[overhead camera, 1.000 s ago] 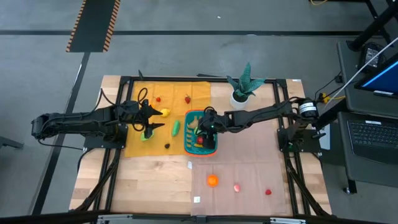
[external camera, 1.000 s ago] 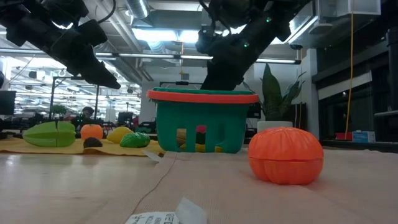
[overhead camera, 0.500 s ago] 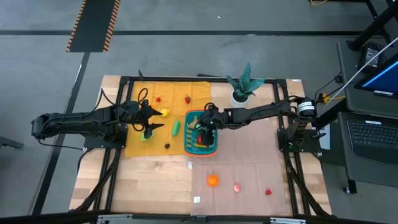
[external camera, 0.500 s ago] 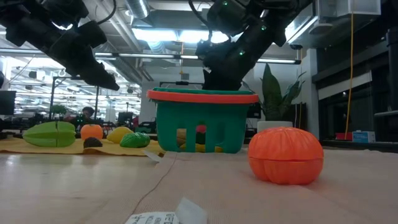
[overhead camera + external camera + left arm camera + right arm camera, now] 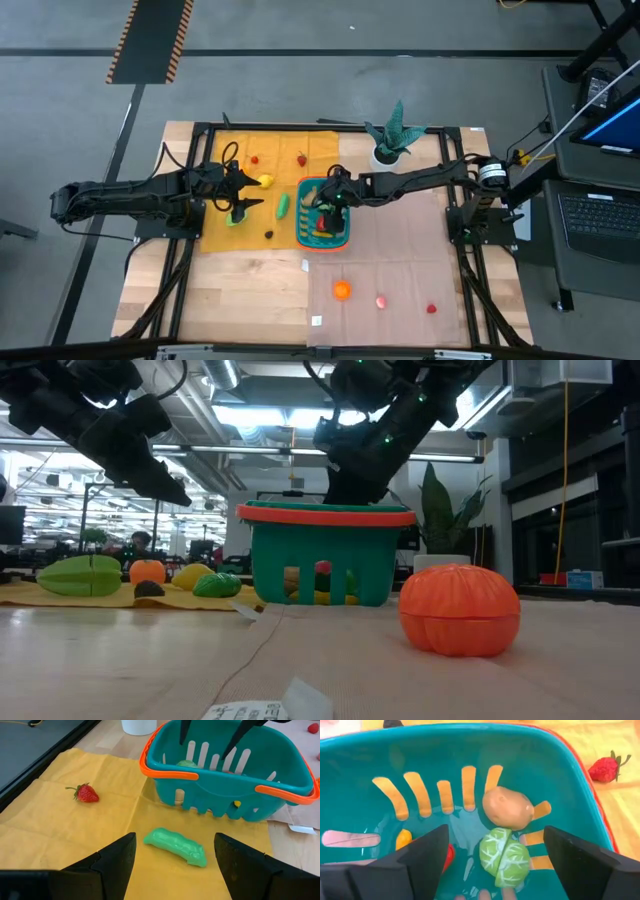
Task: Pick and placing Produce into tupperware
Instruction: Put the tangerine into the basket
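- Where the pale wooden tabletop (image 5: 240,290) carries its coverings, a yellow cloth (image 5: 300,145) lies over the far left part and a tan sheet (image 5: 400,250) over the right.
- Near the middle, on the seam between the two, sits the teal basket (image 5: 303,225) with its orange rim.
- Inside it lie a tan potato (image 5: 507,808), a green cabbage (image 5: 505,857) and smaller red and orange pieces.
- Above the basket's far end hangs the right claw (image 5: 328,203), fingers spread and holding nothing.
- Over the yellow cloth hovers the left claw (image 5: 245,195), likewise released; a green pea pod (image 5: 175,846) lies on the cloth beyond it, just beside the basket.
- A strawberry (image 5: 86,794) rests farther off on the cloth.
- Toward the near edge, an orange pumpkin (image 5: 342,290) and two small red pieces sit on the tan sheet.
- A potted plant (image 5: 390,140) stands at the far edge.
- Around the tabletop runs grey floor; a striped hazard mat (image 5: 150,40) lies beyond, and a laptop (image 5: 600,215) stands off the right edge.
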{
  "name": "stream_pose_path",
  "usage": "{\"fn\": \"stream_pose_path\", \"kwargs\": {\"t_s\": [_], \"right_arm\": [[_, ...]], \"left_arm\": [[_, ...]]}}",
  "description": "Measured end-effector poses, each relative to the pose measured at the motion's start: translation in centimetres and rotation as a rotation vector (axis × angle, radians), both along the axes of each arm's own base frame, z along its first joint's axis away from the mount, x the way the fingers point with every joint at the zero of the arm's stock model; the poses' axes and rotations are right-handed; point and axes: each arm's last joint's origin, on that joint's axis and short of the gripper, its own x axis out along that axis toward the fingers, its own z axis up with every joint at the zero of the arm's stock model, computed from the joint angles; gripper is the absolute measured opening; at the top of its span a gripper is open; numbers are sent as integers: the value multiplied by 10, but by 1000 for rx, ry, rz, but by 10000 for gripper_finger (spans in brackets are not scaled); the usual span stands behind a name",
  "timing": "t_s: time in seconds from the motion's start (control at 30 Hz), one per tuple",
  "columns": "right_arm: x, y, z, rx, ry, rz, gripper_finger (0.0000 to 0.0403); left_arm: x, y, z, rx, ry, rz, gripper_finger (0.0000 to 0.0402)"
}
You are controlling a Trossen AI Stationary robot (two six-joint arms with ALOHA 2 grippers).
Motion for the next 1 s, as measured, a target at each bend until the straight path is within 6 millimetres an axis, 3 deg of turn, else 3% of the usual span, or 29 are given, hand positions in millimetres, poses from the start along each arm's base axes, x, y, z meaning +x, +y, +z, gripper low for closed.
{"fn": "stream_pose_path", "kwargs": {"t_s": [0.2,0.37,0.57,0.77,1.0], "right_arm": [[-9,9,15,-59,21,96,324],[-26,14,43,-35,2,65,324],[-42,52,74,-28,-93,183,324],[-54,95,72,-18,-56,305,324],[-67,124,64,30,25,316,324]], "left_arm": [[0,0,0,-35,-9,21,261],[0,0,0,-38,-10,23,261],[0,0,0,-10,-3,7,261],[0,0,0,6,1,-3,261],[1,0,1,3,-14,1,261]]}}
